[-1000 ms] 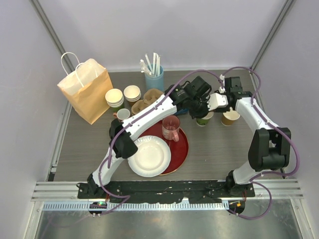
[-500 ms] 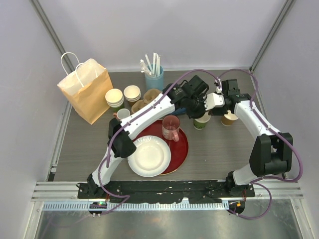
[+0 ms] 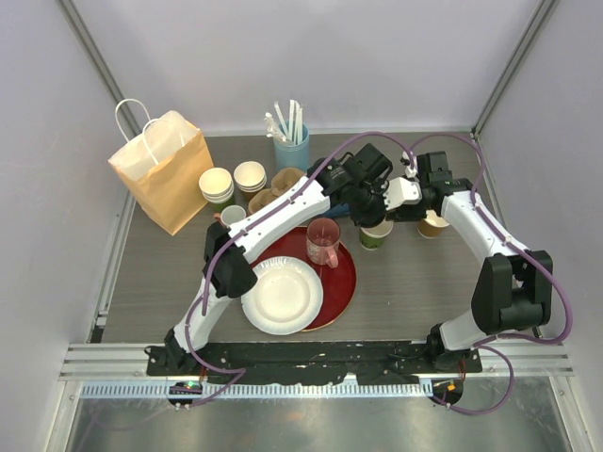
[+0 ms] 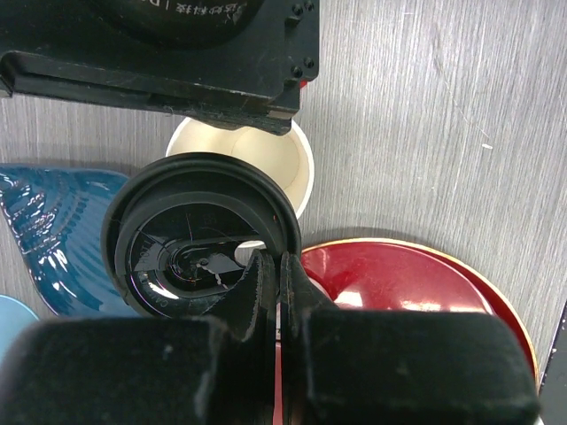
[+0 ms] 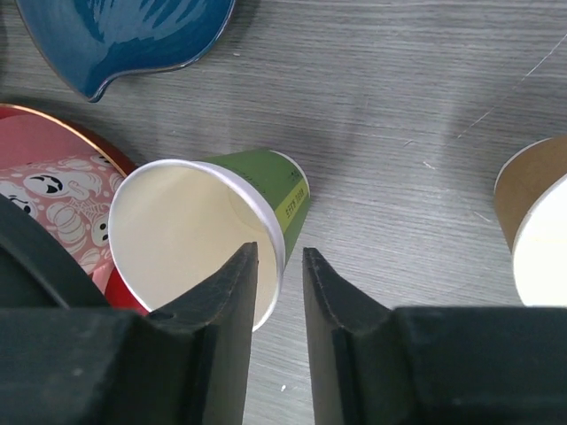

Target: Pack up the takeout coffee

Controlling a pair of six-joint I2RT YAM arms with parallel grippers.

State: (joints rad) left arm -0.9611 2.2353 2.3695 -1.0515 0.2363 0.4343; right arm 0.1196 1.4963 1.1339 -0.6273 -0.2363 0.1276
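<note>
Left gripper point(image 4: 270, 279) clamped on round black plastic lid point(image 4: 177, 239), poised over the lidless green-sided paper cup point(image 5: 266, 181) on the table. Right gripper point(image 5: 281, 257) jaws narrow, astride that cup's rim; can't tell if actually gripping. Kraft-brown paper cup point(image 5: 532, 204) nearby is also lidless, and both cups sit well apart from the brown paper bag point(image 3: 160, 169), so lidding and bagging remain.

Grey wood-grain table point(image 3: 424, 282) between plain pale walls point(image 3: 330, 56).

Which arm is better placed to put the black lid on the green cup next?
Left. The left gripper pinches the black lid close over the open green cup; the right gripper only straddles that cup's rim.
</note>
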